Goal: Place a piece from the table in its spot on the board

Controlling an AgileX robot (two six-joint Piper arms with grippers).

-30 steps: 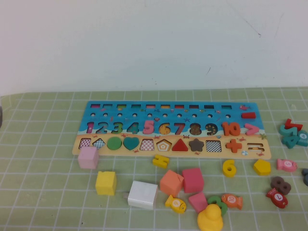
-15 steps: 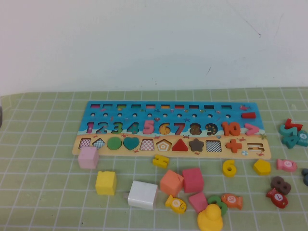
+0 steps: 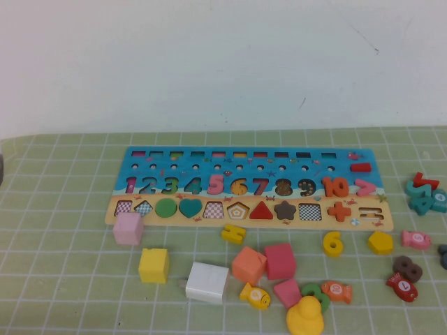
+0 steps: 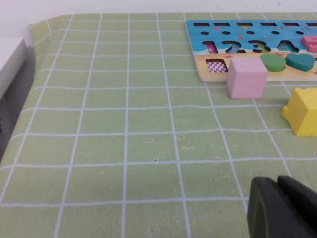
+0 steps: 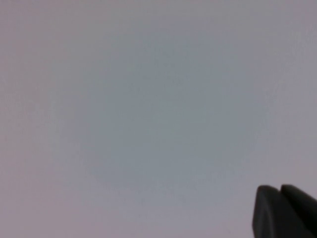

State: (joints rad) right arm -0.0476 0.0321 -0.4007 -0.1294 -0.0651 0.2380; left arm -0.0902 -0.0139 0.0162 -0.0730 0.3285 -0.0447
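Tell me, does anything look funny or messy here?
Yes: the pink cube sits against the board's front edge, near its corner. Loose pieces like the yellow 6 lie scattered. The left gripper hovers above the table; the right gripper faces a blank surface.

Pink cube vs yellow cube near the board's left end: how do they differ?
Colour: the pink cube is pale pink, the yellow cube bright yellow.
Contact: the pink cube sits against the board edge by the checkered slots; the yellow cube lies apart on the green cloth.
Position: the yellow cube is nearer the robot.
Shared: both look like similar-sized blocks, ungrasped. The left gripper hovers over the cloth, away from them; the right gripper faces a blank surface.
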